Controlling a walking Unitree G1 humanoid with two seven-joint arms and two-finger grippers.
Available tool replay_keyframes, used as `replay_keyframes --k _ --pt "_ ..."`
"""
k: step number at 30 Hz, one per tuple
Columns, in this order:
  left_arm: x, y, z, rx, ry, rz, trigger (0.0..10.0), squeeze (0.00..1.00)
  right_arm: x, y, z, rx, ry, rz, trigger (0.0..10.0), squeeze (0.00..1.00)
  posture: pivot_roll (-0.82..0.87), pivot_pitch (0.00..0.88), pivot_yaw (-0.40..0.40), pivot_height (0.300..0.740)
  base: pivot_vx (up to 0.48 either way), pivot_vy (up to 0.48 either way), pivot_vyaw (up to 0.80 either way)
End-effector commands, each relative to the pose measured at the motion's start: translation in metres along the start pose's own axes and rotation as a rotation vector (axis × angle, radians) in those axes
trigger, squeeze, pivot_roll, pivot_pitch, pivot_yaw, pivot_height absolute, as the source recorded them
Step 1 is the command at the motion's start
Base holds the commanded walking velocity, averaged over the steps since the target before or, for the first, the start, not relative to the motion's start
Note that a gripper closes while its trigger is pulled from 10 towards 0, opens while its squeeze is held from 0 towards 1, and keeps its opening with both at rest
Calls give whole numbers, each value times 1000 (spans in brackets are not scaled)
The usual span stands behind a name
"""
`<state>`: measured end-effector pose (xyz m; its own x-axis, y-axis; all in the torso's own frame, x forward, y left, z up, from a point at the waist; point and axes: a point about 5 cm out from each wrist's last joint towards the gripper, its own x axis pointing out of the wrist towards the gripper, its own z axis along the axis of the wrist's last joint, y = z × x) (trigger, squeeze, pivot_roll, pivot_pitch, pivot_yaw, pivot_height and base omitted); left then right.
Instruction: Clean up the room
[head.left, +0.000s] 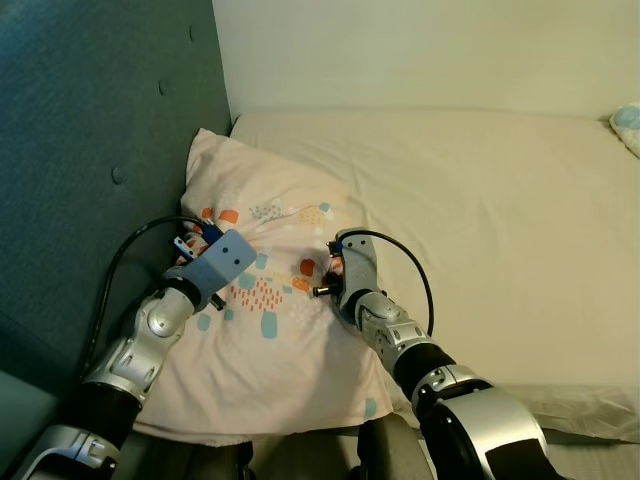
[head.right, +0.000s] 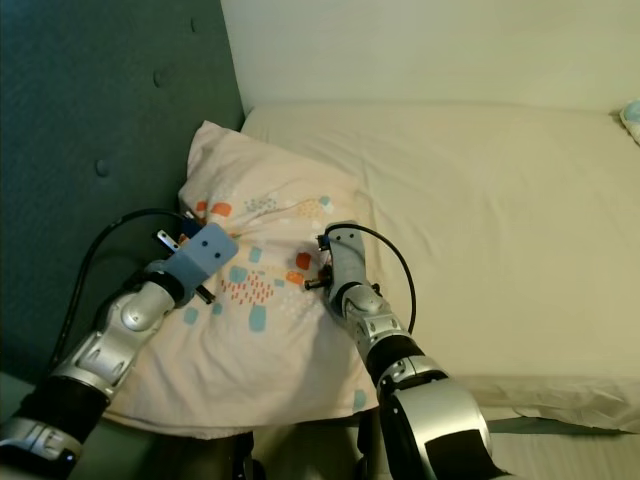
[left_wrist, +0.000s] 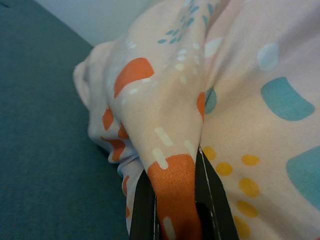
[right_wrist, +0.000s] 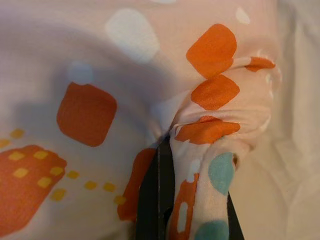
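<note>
A beige bed (head.left: 480, 200) meets a teal padded headboard (head.left: 90, 150). At that corner lies the patterned pillow (head.left: 270, 330). The left end effector (head.left: 200, 245) and right end effector (head.left: 335, 268) each pinch a fold of its fabric.

Silver jointed arms, black cables, left wrist (head.left: 222, 258) block seemingly blue-grey.

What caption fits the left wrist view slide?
Left end effector pinching a fold of the patterned pillow beside the teal headboard.

Open mattress (head.left: 480, 200) rt; headboard (head.left: 90, 130) lft, prob. close.
</note>
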<state>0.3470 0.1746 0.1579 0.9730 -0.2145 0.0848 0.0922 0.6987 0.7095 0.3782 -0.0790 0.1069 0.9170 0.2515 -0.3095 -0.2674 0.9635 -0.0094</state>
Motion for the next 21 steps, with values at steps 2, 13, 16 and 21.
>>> replay_keyframes --k 2,13,16,21 --pt "0 29 -3 12 10 158 10000 0 -3 -10 -17 -24 49 -47 10000 0 178 290 -72 625 0 0 0" --pt "-4 16 1 -41 -72 137 10000 0 -2 -6 -7 -65 -9 -90 10000 0 185 300 -86 625 0 0 0" --pt "-7 3 -5 -104 -45 55 10000 1000 -3 -10 -9 -41 -4 -102 10000 1000 183 302 -86 625 0 0 0" --pt "-8 0 -13 -103 -16 30 10000 1000 -2 -9 -7 -44 -22 -111 10000 1000 167 302 -88 625 0 0 0"
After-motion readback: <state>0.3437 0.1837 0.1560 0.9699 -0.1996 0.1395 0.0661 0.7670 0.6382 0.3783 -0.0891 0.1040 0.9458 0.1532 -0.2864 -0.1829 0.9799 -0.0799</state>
